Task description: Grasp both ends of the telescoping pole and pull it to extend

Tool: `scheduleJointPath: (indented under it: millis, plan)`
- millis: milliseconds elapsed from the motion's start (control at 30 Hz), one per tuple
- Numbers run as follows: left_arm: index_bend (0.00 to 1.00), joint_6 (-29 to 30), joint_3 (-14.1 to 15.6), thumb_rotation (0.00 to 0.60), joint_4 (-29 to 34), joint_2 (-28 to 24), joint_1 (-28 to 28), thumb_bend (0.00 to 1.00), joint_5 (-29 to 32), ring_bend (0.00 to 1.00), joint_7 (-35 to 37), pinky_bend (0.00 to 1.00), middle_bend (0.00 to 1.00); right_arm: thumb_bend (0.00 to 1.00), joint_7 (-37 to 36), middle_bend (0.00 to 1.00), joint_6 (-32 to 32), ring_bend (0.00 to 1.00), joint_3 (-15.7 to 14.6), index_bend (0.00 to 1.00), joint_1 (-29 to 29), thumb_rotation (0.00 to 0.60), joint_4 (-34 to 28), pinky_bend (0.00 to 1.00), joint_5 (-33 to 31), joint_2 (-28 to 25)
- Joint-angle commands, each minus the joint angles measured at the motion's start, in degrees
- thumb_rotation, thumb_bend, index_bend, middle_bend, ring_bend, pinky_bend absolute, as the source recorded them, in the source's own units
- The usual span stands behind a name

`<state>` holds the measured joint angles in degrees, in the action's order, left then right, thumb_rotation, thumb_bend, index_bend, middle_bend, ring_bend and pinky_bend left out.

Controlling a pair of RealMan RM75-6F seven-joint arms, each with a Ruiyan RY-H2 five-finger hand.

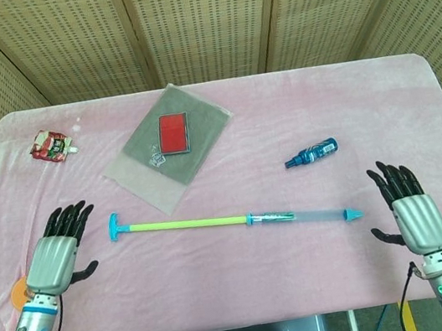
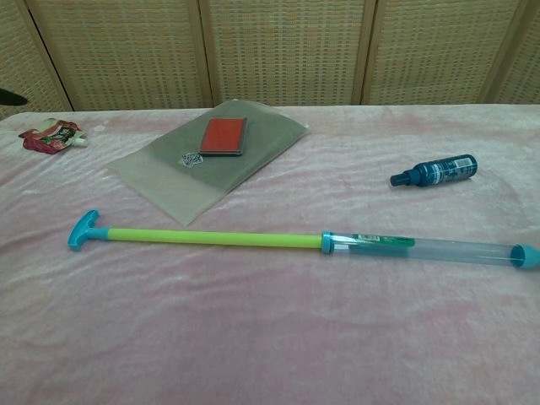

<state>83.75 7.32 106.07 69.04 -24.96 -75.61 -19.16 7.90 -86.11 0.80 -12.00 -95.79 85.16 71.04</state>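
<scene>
Between the two hands, flat on the pink tablecloth [image 1: 249, 280], lies the telescoping pole [image 1: 230, 220], pulled out long: teal T-handle [image 1: 113, 228] nearest the left hand [image 1: 54, 256], yellow-green shaft, then clear tube ending in a teal cap [image 1: 352, 214] near the right hand [image 1: 411, 212]. Left hand off the handle, fingers spread and straight, holding nothing, thumb out toward the pole. Right hand likewise apart from the cap, fingers fanned open, palm down, empty. Beyond the right hand, a blue spray bottle [image 1: 311, 153] on its side. Beyond the left hand, a grey plastic bag [image 1: 169, 146] with a red card [image 1: 173, 133] on it, and farther out a red snack packet [image 1: 51, 146]. Tucked just beside the left wrist, an orange disc [image 1: 18, 293], partly hidden.
</scene>
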Motion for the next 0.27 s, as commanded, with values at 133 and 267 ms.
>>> scheduleJointPath:
  millis: [133,267]
  plan:
    - [0.00,7.06,3.13,0.600,-6.31,3.52,6.45,0.21,-7.75,0.00,0.81,0.00,0.00,0.21,-3.71,0.00,-4.54,0.00,-2.12,0.00,3.48,0.600,4.72,0.00,4.03,0.58]
    - [0.00,10.90,2.74,0.600,-7.65,3.65,9.02,0.21,-11.44,0.00,1.42,0.00,0.00,0.20,-4.32,0.00,-4.73,0.00,-2.70,0.00,4.36,0.600,5.73,0.00,4.99,-0.04]
